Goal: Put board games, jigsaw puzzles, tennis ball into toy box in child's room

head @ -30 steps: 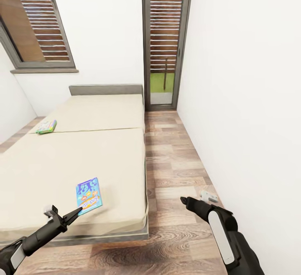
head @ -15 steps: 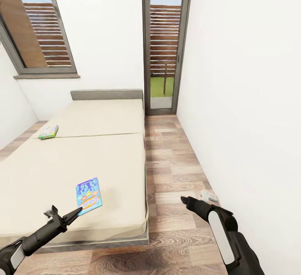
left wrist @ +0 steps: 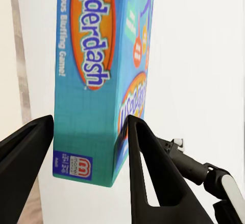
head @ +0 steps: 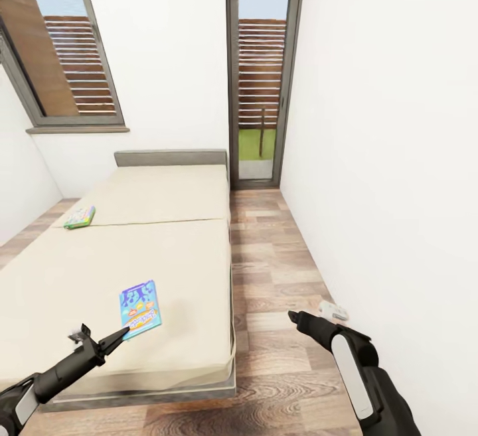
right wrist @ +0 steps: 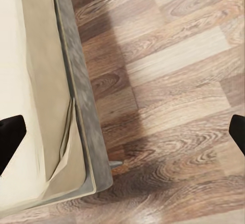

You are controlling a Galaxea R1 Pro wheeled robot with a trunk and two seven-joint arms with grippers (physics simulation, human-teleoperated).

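Head view: bed [head: 133, 270] w/ beige mattress and grey headboard takes the left half, wood floor [head: 279, 277] strip running to 12 o'clock btwn bed and white wall [head: 385, 157]. Blue board game [head: 140, 308] is held over the mattress near the foot-end corner, approx 7 o'clock in frame. Second board game [head: 79, 217] (greenish, print too small to read) sits on the far left edge of the bed, approx 10 o'clock, well apart from the blue one. Left gripper [head: 109, 343] holds the blue box by its near edge. Left wrist view: left gripper's fingers [left wrist: 153, 178] partly open, the blue box's short end clamped btwn them. Right gripper [head: 297, 320] hangs over the floor at 5 o'clock, nothing in it. Right wrist view: right gripper's tips at the frame edges, so jaws wide open, looking down at the bed's corner and floor planks. Window [head: 60, 58] at 11 o'clock, glass door [head: 262, 71] at 12.
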